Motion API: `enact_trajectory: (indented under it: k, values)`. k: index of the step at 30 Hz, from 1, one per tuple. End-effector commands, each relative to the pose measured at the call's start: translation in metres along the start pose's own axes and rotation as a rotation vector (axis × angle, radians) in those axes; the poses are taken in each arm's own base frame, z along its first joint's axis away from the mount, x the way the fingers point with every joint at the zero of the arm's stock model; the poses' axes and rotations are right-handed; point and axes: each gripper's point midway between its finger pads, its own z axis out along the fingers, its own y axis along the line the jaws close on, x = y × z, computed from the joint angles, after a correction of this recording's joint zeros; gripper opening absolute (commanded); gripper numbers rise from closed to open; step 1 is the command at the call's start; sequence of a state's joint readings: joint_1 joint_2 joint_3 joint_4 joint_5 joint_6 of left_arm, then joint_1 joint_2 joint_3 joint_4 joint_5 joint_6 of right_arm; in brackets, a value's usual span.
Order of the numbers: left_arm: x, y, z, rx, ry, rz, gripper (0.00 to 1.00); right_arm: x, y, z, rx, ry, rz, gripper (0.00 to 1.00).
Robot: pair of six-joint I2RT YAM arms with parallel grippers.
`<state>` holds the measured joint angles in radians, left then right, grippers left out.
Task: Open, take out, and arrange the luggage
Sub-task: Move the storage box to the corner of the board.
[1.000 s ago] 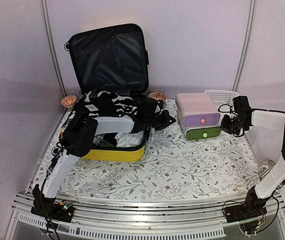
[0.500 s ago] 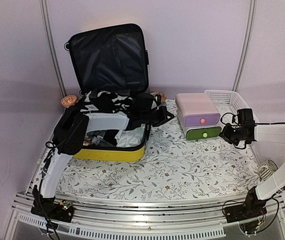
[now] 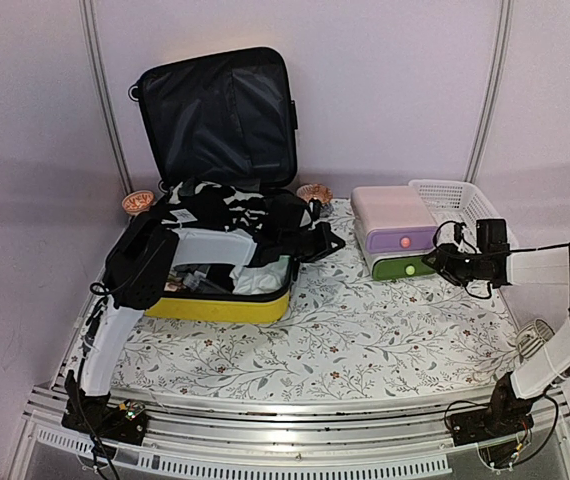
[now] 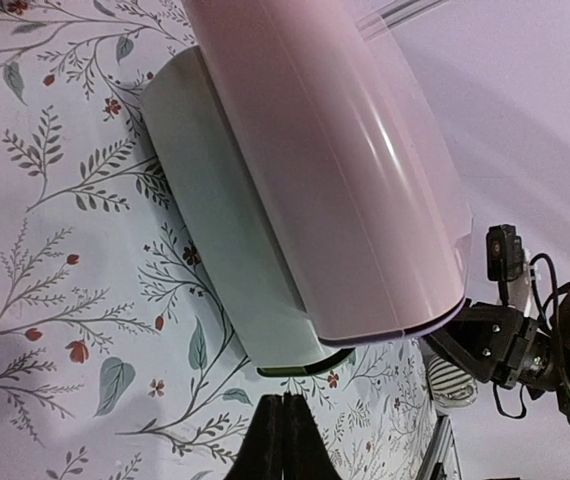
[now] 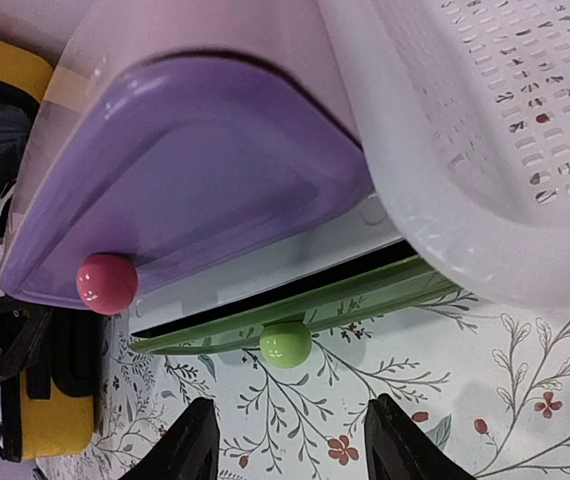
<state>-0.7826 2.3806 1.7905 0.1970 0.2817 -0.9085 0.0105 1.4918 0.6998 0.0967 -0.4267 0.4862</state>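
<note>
The luggage (image 3: 227, 307) lies open at the back left of the table (image 3: 365, 340). Its lower shell is glossy yellow with a black trim along the rim. The lid (image 3: 215, 115) stands upright against the back wall and shows a black fabric lining. The shell is full: on top lie black-and-white patterned clothes (image 3: 220, 210), under them something white and some dark things that I cannot tell apart.

The left arm (image 3: 145, 265) reaches across the luggage. The left gripper (image 3: 333, 240) hangs just past its right edge, and in the wrist view its fingers are pressed together with nothing between them.

To the right of the luggage stands a small box (image 3: 390, 205) with two drawers, a purple drawer (image 3: 405, 240) above a green drawer (image 3: 408, 268). A dark gap shows above the green front.

The right gripper (image 5: 293, 415) is just in front of the green knob (image 5: 285, 345), its fingers apart and holding nothing. A white mesh basket (image 3: 455, 195) stands just beside the box, behind it.
</note>
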Motion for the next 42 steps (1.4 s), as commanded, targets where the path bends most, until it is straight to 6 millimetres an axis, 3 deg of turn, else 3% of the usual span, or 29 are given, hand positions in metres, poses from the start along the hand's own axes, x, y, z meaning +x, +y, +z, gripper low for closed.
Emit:
enact_trajectory:
  k: [1, 12, 21, 30, 33, 42]
  values:
    - [-0.017, -0.03, -0.016, 0.05, -0.028, 0.04, 0.0, 0.02, 0.014, 0.014, -0.026, 0.058, -0.139, 0.54]
    - [-0.014, -0.047, -0.028, 0.083, -0.014, 0.055, 0.0, 0.026, 0.003, 0.041, 0.104, 0.047, -0.232, 0.53]
    - [-0.031, -0.084, -0.065, 0.116, -0.095, 0.137, 0.0, 0.017, 0.012, 0.052, 0.135, 0.009, -0.308, 0.47]
    - [-0.031, -0.083, -0.077, 0.089, -0.105, 0.166, 0.0, 0.008, 0.015, 0.063, 0.162, -0.001, -0.334, 0.38]
    - [-0.033, -0.085, -0.082, 0.101, -0.121, 0.164, 0.0, 0.01, 0.016, 0.064, 0.182, 0.001, -0.357, 0.29]
    - [-0.033, -0.084, -0.08, 0.101, -0.115, 0.167, 0.0, 0.017, 0.016, 0.066, 0.193, 0.012, -0.343, 0.29]
